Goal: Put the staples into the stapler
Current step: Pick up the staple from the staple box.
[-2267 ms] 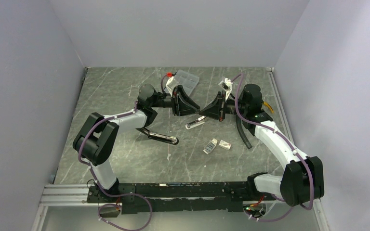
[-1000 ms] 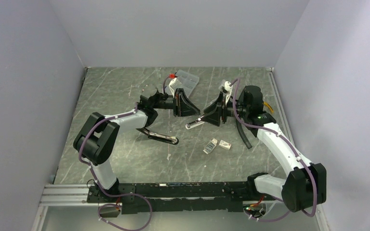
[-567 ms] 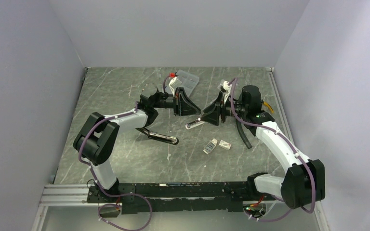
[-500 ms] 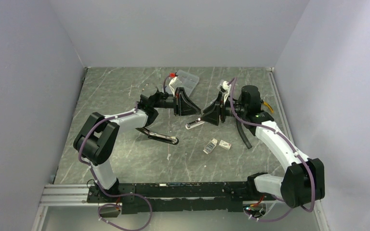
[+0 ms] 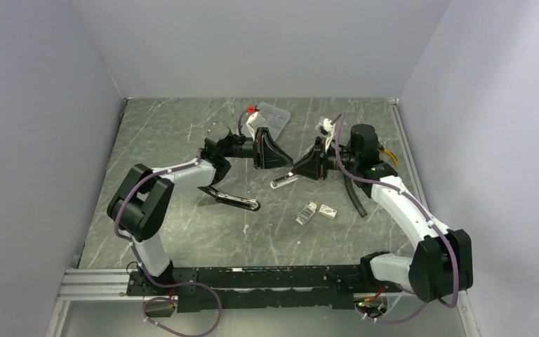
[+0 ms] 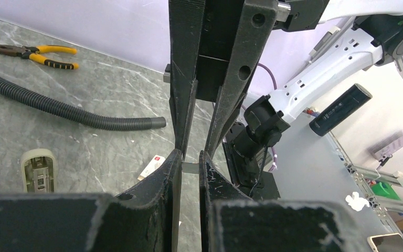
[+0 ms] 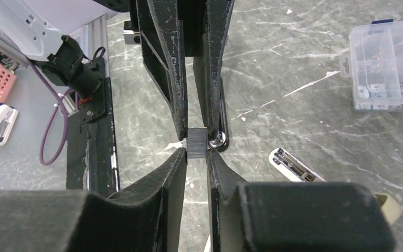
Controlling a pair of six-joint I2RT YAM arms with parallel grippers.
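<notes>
Staples (image 7: pixel 197 144): short grey strip, held in air over middle of table, between both arms' tips. My left end effector (image 6: pixel 189 155) clamped on one end. Right end effector (image 7: pixel 195 153) narrowed to strip width at other end; can't tell if gripping. I judge strip light, stiff, slick, prone to snapping. Pinch flat sides mid-length, gently. Stapler (image 5: pixel 284 181) lies open on table just below.

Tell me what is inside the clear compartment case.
The clear case is split into compartments. Small silvery pieces lie in some, too small to identify. Its right end runs out of the right wrist view.
</notes>
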